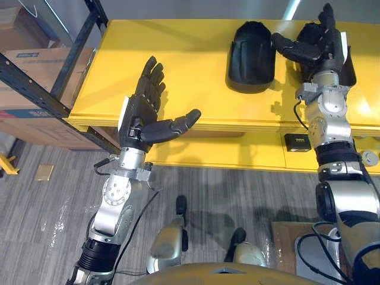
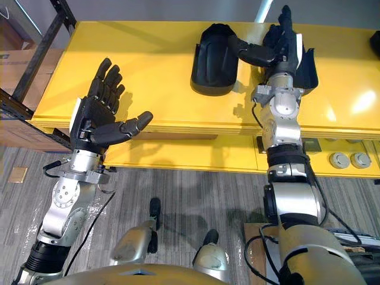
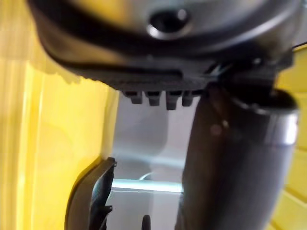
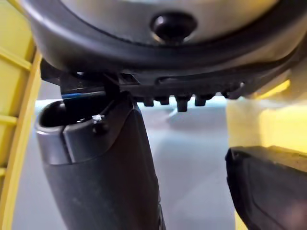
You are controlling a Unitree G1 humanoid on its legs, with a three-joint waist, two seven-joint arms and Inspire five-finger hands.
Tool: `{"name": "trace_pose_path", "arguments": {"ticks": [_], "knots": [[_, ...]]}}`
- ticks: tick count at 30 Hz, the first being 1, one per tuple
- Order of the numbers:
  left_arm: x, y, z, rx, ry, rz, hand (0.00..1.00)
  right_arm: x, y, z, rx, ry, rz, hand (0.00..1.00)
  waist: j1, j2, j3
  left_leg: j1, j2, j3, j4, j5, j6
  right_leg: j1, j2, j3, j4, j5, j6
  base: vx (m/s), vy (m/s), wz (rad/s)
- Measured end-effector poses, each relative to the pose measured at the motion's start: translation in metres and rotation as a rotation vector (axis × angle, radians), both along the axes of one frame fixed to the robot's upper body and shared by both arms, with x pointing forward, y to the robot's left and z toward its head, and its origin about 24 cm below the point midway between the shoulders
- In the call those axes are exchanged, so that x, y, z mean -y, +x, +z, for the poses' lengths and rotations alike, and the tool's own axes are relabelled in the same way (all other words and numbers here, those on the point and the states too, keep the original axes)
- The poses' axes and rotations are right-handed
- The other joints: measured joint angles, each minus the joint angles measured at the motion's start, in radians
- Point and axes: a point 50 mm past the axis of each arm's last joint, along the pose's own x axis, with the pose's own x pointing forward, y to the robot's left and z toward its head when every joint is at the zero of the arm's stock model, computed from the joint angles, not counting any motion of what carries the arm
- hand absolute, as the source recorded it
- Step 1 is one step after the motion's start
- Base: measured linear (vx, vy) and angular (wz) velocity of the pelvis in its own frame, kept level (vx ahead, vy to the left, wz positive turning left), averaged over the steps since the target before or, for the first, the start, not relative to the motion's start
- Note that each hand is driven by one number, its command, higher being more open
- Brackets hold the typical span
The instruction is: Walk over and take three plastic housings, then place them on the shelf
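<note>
Dark and straight, the fingers of my right hand (image 1: pixel 317 44) stand spread apart and hold nothing, the thumb stretched sideways. The hand is over the far right part of the yellow table (image 1: pixel 178 47). Just behind it lies one black plastic housing (image 1: pixel 348 66), mostly hidden by my palm and wrist; I cannot tell whether I touch it. A second black plastic housing (image 1: pixel 252 56) lies just beside my thumb tip, near the far edge at the middle of the surface, hollow side up. My left hand (image 1: pixel 142 116) hangs over the near edge toward the left corner, fingers straight and thumb out, well apart from both housings. Past the left edge stands a dark metal rack (image 1: pixel 59 83) with cardboard boxes (image 1: pixel 32 65).
</note>
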Motion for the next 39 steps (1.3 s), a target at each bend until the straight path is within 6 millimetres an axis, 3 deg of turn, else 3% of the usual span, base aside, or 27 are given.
{"name": "trace_pose_path", "arguments": {"ticks": [5,10,13,18,22,29,39], "knots": [[-0.001,0.001,0.0,0.005,0.001,0.002,1.0,-0.003,0.008,0.02,0.007,-0.014,0.009,1.0,0.013,0.0,0.003,-0.018,0.001,-0.008,0.003,0.003,-0.001,-0.017,0.002,-0.001,0.005,-0.002,0.0,0.01,-0.047,0.05],[-0.003,0.009,0.003,0.021,0.022,0.009,1.0,-0.002,0.011,0.046,0.029,-0.046,-0.001,1.0,0.026,0.005,0.048,-0.018,0.002,-0.015,0.004,0.008,-0.004,-0.024,-0.001,-0.001,0.037,-0.022,-0.001,-0.01,-0.051,0.07],[-0.003,0.01,0.003,0.015,0.029,0.012,1.0,-0.002,0.013,0.051,0.027,-0.034,-0.01,1.0,0.031,0.005,0.065,-0.024,0.003,-0.019,0.004,0.009,-0.005,-0.036,-0.003,-0.002,0.058,-0.034,-0.002,0.0,-0.062,0.03],[-0.005,0.011,0.001,0.003,0.021,0.027,1.0,0.002,0.018,0.044,-0.034,-0.024,-0.035,1.0,0.038,0.007,0.078,-0.027,0.003,-0.023,0.004,0.01,-0.007,-0.053,-0.01,-0.001,0.097,-0.06,-0.004,0.01,-0.073,0.03],[-0.004,0.017,0.007,0.022,-0.007,0.016,1.0,0.002,0.019,0.053,-0.034,-0.002,-0.061,1.0,0.039,0.018,0.117,-0.03,0.004,-0.027,0.004,0.014,-0.01,-0.074,-0.019,-0.001,0.144,-0.083,-0.007,-0.01,-0.086,0.03],[-0.004,0.016,0.008,0.031,-0.017,0.023,1.0,0.003,0.02,0.056,-0.037,0.005,-0.074,1.0,0.041,0.019,0.12,-0.055,0.003,-0.032,0.005,0.029,-0.005,-0.12,-0.032,0.003,0.2,-0.108,-0.017,0.02,-0.078,0.03],[-0.004,0.02,0.012,0.046,-0.021,0.027,1.0,-0.001,0.022,0.067,-0.05,-0.041,-0.023,1.0,0.043,0.052,0.148,-0.054,0.007,-0.025,0.005,0.026,-0.017,-0.14,-0.034,0.021,0.234,-0.126,-0.018,-0.03,-0.062,-0.03]]}}
